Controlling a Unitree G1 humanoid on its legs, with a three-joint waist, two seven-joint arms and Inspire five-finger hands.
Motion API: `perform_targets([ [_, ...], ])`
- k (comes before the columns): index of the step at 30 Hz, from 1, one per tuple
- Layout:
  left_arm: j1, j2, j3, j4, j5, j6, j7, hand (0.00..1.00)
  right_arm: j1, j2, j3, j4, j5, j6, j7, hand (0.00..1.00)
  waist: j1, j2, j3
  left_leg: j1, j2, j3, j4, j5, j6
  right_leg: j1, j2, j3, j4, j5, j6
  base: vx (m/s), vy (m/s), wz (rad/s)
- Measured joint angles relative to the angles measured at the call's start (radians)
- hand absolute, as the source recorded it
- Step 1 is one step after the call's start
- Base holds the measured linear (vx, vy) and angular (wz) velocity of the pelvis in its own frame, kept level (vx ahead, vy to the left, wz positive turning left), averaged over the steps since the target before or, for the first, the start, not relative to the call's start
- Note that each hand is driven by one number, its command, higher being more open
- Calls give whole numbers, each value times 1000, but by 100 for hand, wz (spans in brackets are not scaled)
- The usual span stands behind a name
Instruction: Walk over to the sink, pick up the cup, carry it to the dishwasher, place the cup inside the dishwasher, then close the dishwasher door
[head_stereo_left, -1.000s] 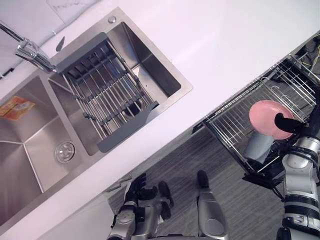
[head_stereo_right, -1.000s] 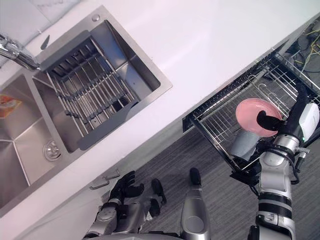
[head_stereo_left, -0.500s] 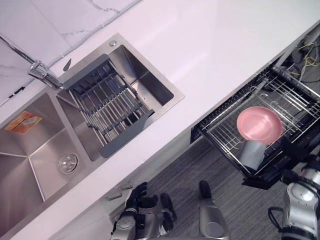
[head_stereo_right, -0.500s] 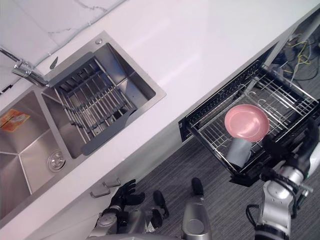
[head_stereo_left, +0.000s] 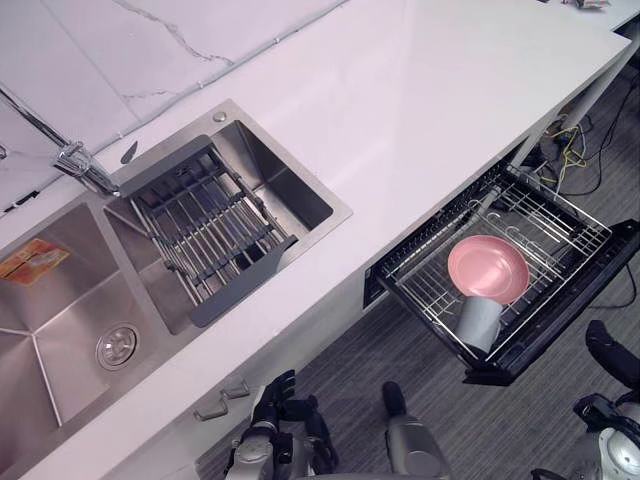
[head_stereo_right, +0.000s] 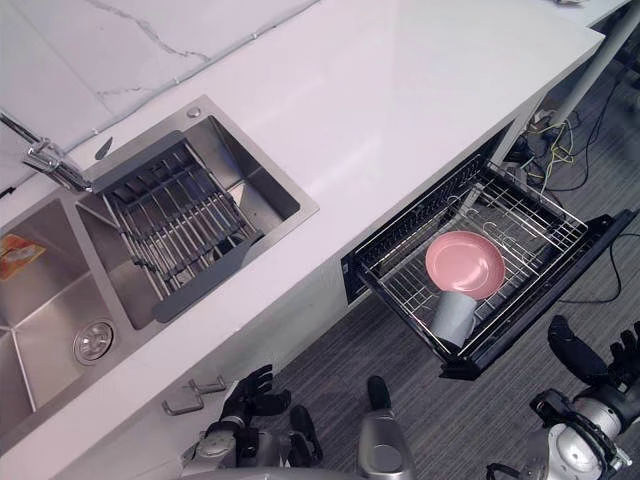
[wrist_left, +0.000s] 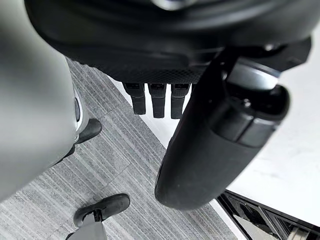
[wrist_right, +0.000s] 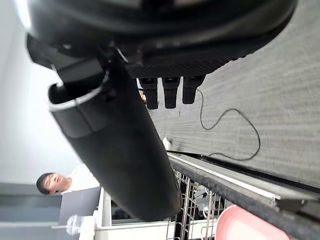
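Cup: the pale grey cup (head_stereo_left: 480, 320) lies tipped over in the pulled-out wire dishwasher rack (head_stereo_left: 556, 222), touching the near rim of the round pink plate (head_stereo_left: 488, 269) beside it; neither hand holds it.
Dishwasher: the black dishwasher door (head_stereo_right: 545, 300) stands open below the edge of the white table (head_stereo_left: 420, 100).
Sink: the stainless steel double sink (head_stereo_left: 60, 330) is well apart from the rack, with a dark grey slatted drain rack (head_stereo_left: 205, 240) across its right basin and a chrome faucet (head_stereo_left: 75, 160) behind.
Writing: an orange and yellow sticker (head_stereo_left: 28, 260) lies in the left basin; its print is too small to read.
Left hand: the left hand (head_stereo_left: 275, 392) hangs low by the cabinet front over the grey striped floor (head_stereo_left: 380, 340), fingers loosely relaxed, holding nothing.
Right hand: the right hand (head_stereo_right: 580, 355) is near the door's outer corner, apart from it, fingers and thumb spread, holding nothing.
Right wrist view: past the thumb it shows the rack wires, a piece of the pink plate and, far off, a person in a white top (wrist_right: 80, 175).
Left wrist view: floor and table edge past the fingers.
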Motion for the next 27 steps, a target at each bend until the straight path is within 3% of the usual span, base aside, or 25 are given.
perform_targets([
  [12,0,0,0,-4,-1,0,0,90,-74,2,0,195,176,-8,66,90,14,-7,0,1,6,-7,11,-2,-3,-14,0,-24,66,-43,-4,0,-11,6],
  [27,5,3,-4,-29,-8,0,-2,90,-122,-3,65,259,295,-21,115,90,35,-10,2,-2,-1,-37,7,-1,-5,-21,-16,-67,115,-85,-9,8,-9,9],
])
